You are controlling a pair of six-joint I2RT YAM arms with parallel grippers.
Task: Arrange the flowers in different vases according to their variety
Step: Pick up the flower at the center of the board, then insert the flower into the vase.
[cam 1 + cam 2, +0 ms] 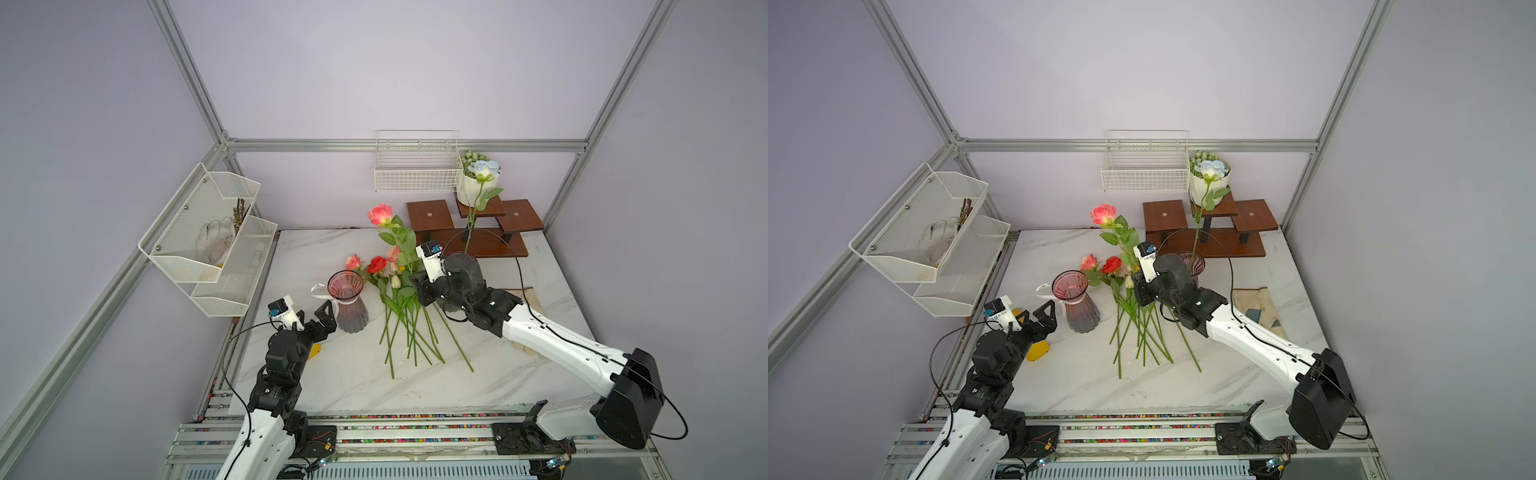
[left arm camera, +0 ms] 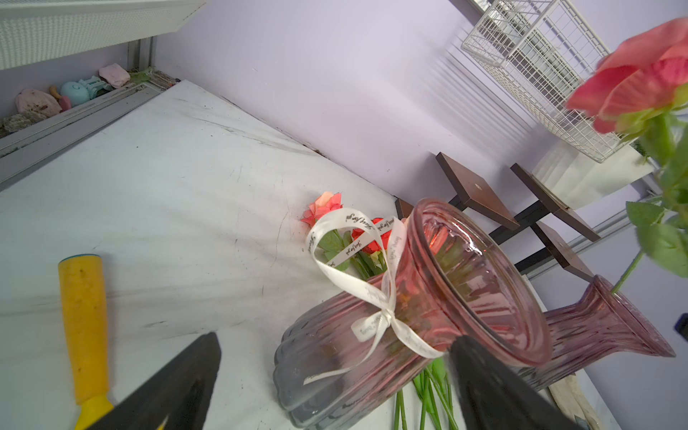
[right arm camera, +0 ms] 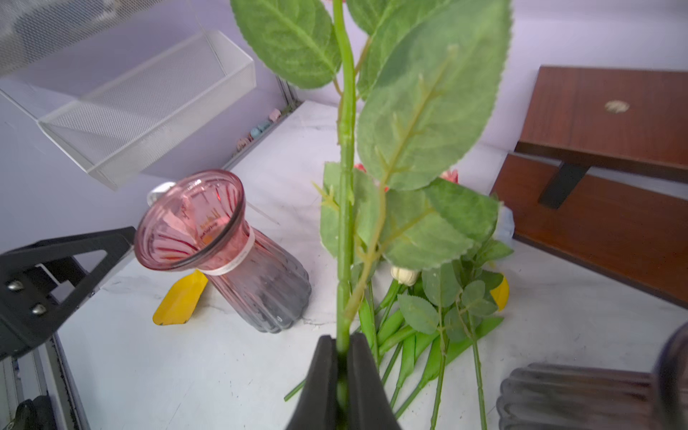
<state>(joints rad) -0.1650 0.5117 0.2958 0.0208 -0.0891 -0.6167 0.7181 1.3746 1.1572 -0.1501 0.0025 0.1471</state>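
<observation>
Stem upright is what we read first: our right hand (image 3: 342, 340) is clamped low on the stalk of the pink rose (image 1: 380, 215), its bloom high above the counter (image 1: 353, 382). The plain vase (image 1: 1195, 265), already holding the pale-blue rose (image 1: 484, 169), stands just behind that hand, so we judge it the nearer target. Our left hand (image 1: 328, 319) hovers, jaws wide apart, beside the bowed vase (image 1: 347, 301).

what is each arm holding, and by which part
Right end effector: shut on the stem of the pink rose, below its leaves. Left end effector: open beside the bow-tied vase, gripping nothing.
</observation>
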